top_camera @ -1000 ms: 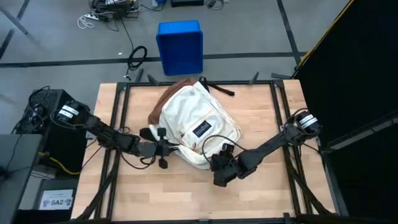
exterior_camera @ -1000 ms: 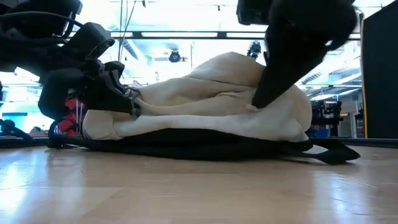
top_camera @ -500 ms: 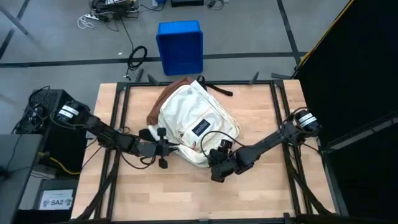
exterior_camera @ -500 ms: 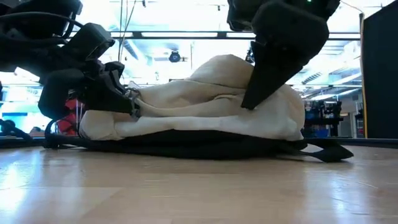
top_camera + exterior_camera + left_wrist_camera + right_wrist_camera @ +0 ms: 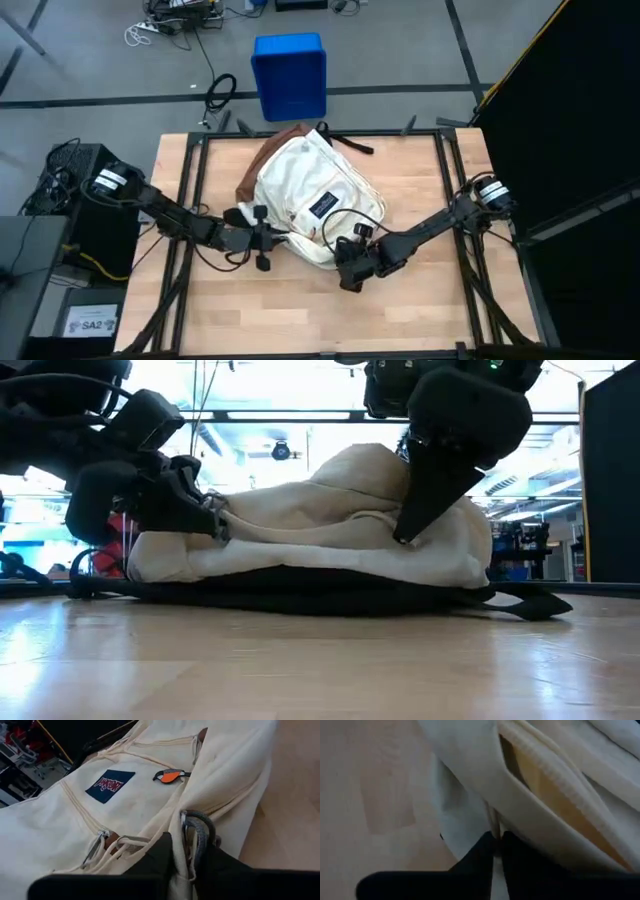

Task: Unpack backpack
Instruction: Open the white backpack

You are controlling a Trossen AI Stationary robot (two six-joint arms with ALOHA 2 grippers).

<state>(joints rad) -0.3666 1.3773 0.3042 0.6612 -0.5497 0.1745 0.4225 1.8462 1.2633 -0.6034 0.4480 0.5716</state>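
Note:
The cream-white backpack [image 5: 318,203] lies flat on its dark straps in the middle of the table, front pocket and dark logo patch [image 5: 109,785] facing up. Its brown base [image 5: 262,160] points to the far left. My left gripper [image 5: 272,238] is shut on the bag's near-left edge. My right gripper [image 5: 346,268] is shut at the bag's near edge, beside a zip opening with a yellowish inside [image 5: 540,782]. An orange bird pin [image 5: 169,775] sits on the front. My left gripper pinches a raised fold of cream cloth [image 5: 181,832] at the bag's near-left edge, beside a grey cord loop [image 5: 200,827]. The fingers come level from the table's left. The bag stays on the table. My right gripper pinches a thin cream tab [image 5: 495,826] at the bag's near edge, just below the open zip line. It slants down from the table's near right. The fingertips hide what the tab is. The bag rests on the table there.
A dark strap [image 5: 350,143] trails off the bag toward the far right, and another strap end [image 5: 535,605] lies on the wood. A blue bin [image 5: 289,75] stands on the floor beyond the far edge. Bare wood [image 5: 420,300] lies near and right of the bag.
My right gripper has moved a little toward the table's left and far edge along the bag's near edge, staying shut. The bag's right end has drawn in slightly with it. My left gripper has kept its hold.

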